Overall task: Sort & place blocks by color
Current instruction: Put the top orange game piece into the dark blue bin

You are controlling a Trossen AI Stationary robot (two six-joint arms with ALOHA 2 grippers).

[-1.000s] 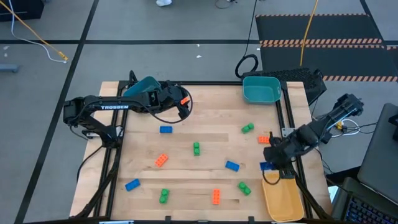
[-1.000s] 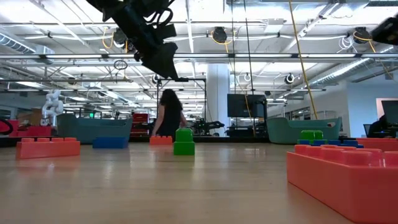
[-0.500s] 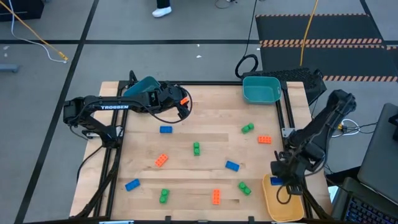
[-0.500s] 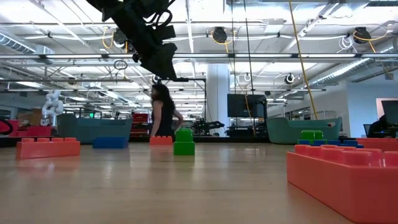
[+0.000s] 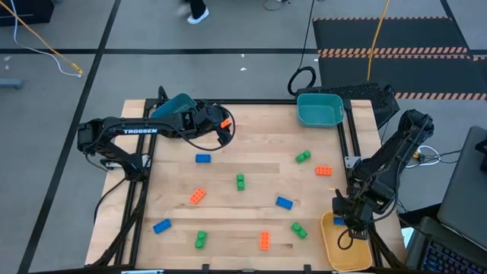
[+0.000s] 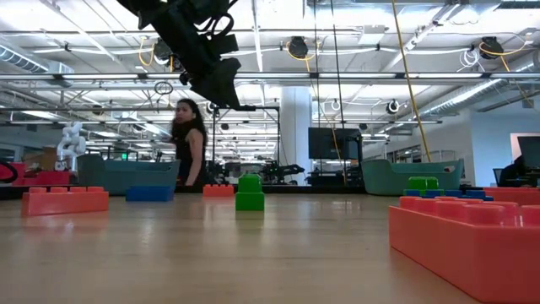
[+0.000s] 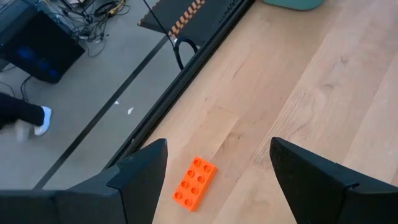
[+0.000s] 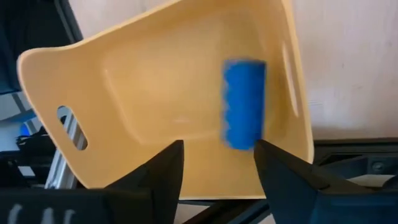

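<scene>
My right gripper (image 5: 346,222) (image 8: 217,163) hangs open over the yellow bin (image 5: 348,245) (image 8: 155,81) at the table's near right corner. A blue block (image 8: 244,104) shows blurred inside the bin, just beyond the fingertips and clear of them. My left gripper (image 5: 221,125) (image 7: 217,174) is open, high above an orange block (image 7: 194,183) (image 5: 225,123) that lies flat on the far left part of the table. Several orange, green and blue blocks lie scattered on the wood, among them a blue one (image 5: 202,158) and a green one (image 5: 240,181).
A teal bin (image 5: 319,109) stands at the far right corner, and another teal bin (image 5: 176,106) at the far left lies partly under the left arm. Black rails frame the table. A person (image 6: 187,143) walks in the room behind. Cables lie on the floor.
My right gripper has moved toward the near edge, from beside the table's right rail to above the yellow bin, carrying the blue block along; the block now shows loose and blurred in the bin. The left arm has kept still. The person behind has walked leftward.
</scene>
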